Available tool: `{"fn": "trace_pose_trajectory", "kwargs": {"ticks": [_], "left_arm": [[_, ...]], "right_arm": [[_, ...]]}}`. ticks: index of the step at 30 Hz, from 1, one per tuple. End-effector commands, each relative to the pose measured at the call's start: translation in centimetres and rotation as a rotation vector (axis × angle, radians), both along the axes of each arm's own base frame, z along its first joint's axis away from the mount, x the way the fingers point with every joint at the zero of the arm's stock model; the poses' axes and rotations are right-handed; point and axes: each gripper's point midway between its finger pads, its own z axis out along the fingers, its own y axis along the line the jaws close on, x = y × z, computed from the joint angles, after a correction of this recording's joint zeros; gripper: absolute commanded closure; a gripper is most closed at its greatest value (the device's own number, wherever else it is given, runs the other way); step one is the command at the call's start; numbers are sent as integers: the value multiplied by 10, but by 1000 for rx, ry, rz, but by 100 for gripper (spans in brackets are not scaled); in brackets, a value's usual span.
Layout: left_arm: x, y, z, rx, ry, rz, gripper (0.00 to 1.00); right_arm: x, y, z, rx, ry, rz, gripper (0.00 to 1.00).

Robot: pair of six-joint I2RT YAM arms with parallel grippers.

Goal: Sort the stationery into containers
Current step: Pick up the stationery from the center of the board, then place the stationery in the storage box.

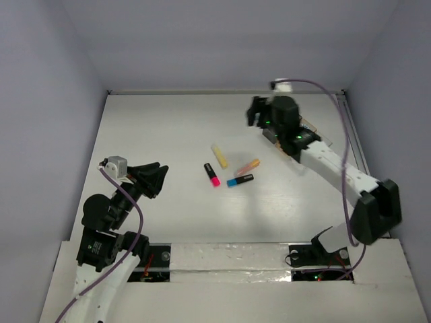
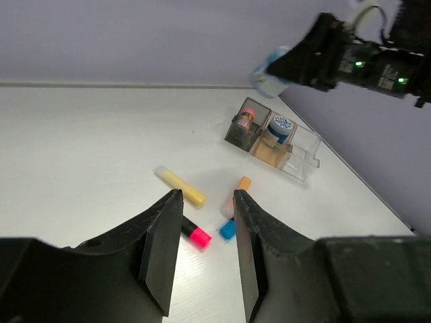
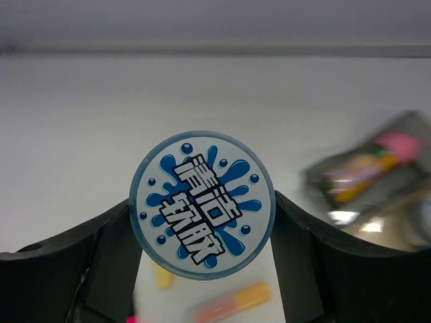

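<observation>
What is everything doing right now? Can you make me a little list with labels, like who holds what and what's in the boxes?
right gripper: shut on a blue-white roll, held up in the air
left gripper: open, holding nothing
grey tray: glue stick inside
amber tray: second roll inside
clear tray: looks empty
loose on the table: yellow highlighter, orange highlighter, pink-black highlighter, blue-black highlighter
</observation>
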Motion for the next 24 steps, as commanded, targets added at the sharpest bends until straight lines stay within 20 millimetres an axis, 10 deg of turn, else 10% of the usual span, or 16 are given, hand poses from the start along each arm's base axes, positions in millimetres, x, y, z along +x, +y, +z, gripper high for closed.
{"fn": "trace_pose_trajectory", "kwargs": {"ticks": [1,8,24], "left_arm": [[-4,-3,16,-20,-66,-23,67],[-6,-6,15,-18,-62,-39,66],[-5,-8,13,-15,-50,-47,66]], "right_arm": [[1,-91,-14,48,15,-252,70],[10,-173,-27,41,61,-434,71],[23,-191,-93,-43,198,-459,69]]}}
